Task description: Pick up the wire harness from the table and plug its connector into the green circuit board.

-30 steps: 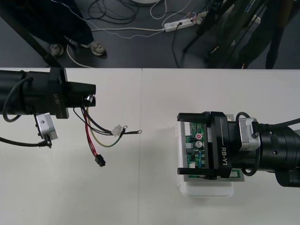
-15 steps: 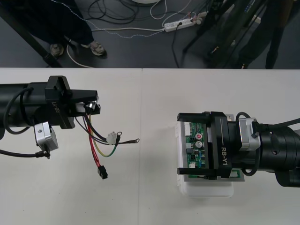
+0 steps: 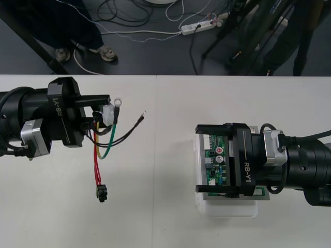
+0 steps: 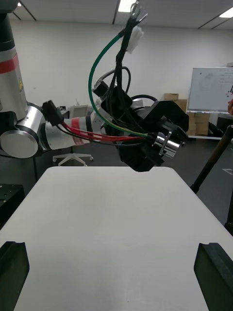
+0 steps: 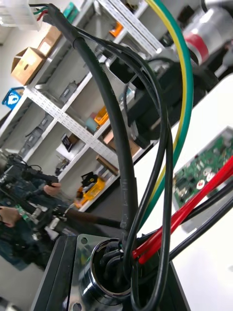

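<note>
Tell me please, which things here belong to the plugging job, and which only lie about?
Job: wire harness, shut in left hand; green circuit board under open right hand.
Lying about: floor cables, power strip.

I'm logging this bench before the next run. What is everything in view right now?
table: one, light, under everything
base: one, white, on the table's right side
board: one, green, on the base
harness: one, red, black and green wires, held up off the table, left side
plug: one, black, at the harness's free end, not in the board
socket: one, metal, at the harness's held end
cables: several, black and white, on the dark floor beyond the table
left gripper: one, black, shut on the harness
right gripper: one, black, open, a finger on either side of the board
</note>
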